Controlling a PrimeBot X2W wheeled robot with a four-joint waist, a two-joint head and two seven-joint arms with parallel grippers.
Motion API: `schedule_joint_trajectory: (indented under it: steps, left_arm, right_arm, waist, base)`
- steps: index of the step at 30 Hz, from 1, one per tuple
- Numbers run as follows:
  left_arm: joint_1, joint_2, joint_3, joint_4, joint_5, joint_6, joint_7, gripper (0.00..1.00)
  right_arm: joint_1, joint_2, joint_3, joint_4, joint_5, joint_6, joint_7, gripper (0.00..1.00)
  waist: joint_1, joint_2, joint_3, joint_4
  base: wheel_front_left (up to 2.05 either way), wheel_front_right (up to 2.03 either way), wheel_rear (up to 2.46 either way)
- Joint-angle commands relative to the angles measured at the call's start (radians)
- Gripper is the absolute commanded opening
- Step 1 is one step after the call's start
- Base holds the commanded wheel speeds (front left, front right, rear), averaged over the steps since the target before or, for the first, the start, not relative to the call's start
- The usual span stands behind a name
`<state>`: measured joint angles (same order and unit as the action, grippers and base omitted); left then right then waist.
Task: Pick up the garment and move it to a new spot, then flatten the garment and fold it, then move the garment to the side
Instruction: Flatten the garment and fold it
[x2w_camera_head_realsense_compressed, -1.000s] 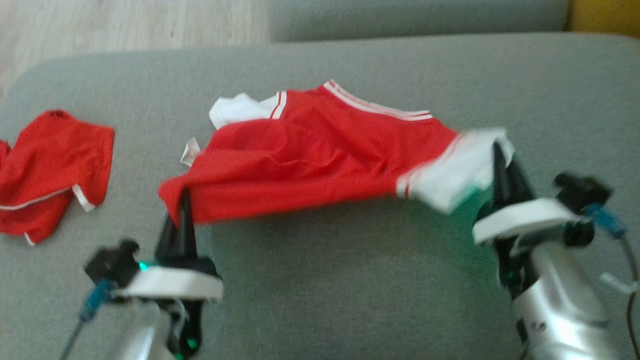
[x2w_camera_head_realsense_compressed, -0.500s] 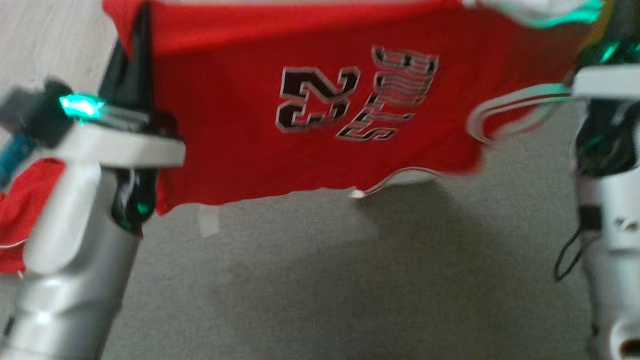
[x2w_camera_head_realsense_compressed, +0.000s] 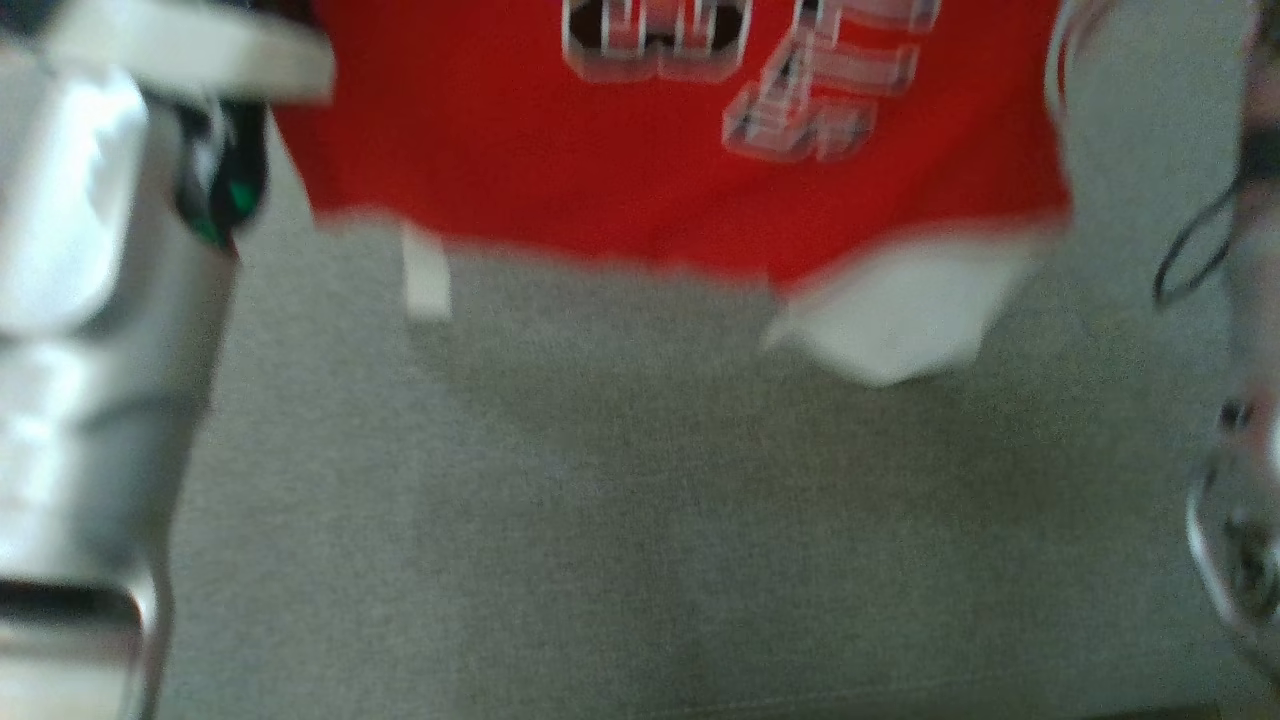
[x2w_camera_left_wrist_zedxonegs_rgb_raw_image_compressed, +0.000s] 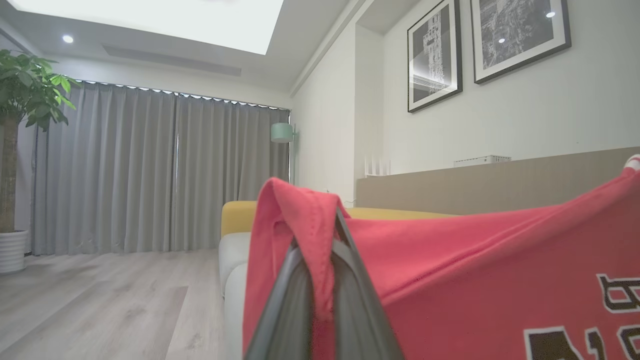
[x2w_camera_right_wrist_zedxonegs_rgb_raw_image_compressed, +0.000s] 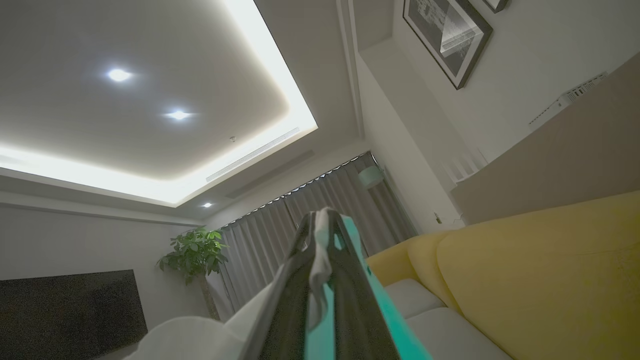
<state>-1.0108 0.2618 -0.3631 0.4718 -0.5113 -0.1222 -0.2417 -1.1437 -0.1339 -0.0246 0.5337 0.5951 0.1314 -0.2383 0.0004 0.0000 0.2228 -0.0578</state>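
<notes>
A red jersey (x2w_camera_head_realsense_compressed: 680, 180) hangs spread above a grey sofa cushion (x2w_camera_head_realsense_compressed: 600, 520), clear of it. The left gripper (x2w_camera_left_wrist_zedxonegs_rgb_raw_image_compressed: 322, 240) pinches a red corner and the right gripper (x2w_camera_right_wrist_zedxonegs_rgb_raw_image_compressed: 326, 220) pinches white trim. The cloth looks light and limp, best held by its corners.

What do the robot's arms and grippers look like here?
Both forearms are silver-white shells: the left forearm carries a flat white wrist collar and a dark joint with a green light; a thin black cable loops beside the right forearm. The left gripper and right gripper each have two long, dark, tapering fingers; a teal glow tints the right one's.
</notes>
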Motion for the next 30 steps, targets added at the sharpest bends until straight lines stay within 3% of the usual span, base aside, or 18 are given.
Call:
schedule_joint_trajectory:
  steps: [1,7,12,18,25,30]
  left_arm:
    - [-0.093,0.035,0.038,-0.015,0.009,0.008,-0.01,0.0]
    - [-0.247,0.013,0.122,0.039,0.032,0.008,-0.019,0.0]
    - [-0.204,-0.013,0.2,0.074,0.021,0.001,-0.02,0.0]
    - [-0.02,-0.045,0.254,0.14,-0.002,-0.005,-0.02,0.0]
    - [0.356,-0.138,0.286,0.231,-0.063,-0.008,-0.02,0.0]
    - [0.585,-0.191,0.257,0.239,-0.131,-0.008,-0.02,0.0]
  right_arm:
    - [-0.073,0.017,-0.005,-0.02,-0.014,-0.001,-0.011,0.0]
    - [-0.228,0.022,-0.076,0.022,-0.069,-0.001,-0.023,0.0]
    - [-0.175,0.032,-0.102,-0.014,-0.067,-0.001,-0.023,0.0]
    - [0.035,0.027,-0.067,-0.065,-0.009,-0.001,-0.023,0.0]
    - [0.474,0.026,-0.022,-0.106,0.116,-0.001,-0.023,0.0]
    - [0.748,0.036,0.058,-0.155,0.176,-0.001,-0.023,0.0]
  waist:
    - [-0.0004,0.0,0.084,-0.022]
    - [-0.0004,0.0,0.14,-0.044]
    - [-0.0004,0.0,0.158,-0.059]
    - [-0.0004,0.0,0.166,-0.068]
    - [-0.0004,0.0,0.111,-0.079]
    - [-0.0004,0.0,0.04,-0.087]
  base:
    - [0.0,0.0,0.0]
    - [0.0,0.0,0.0]
    - [0.0,0.0,0.0]
    - [0.0,0.0,0.0]
    - [0.0,0.0,0.0]
    - [0.0,0.0,0.0]
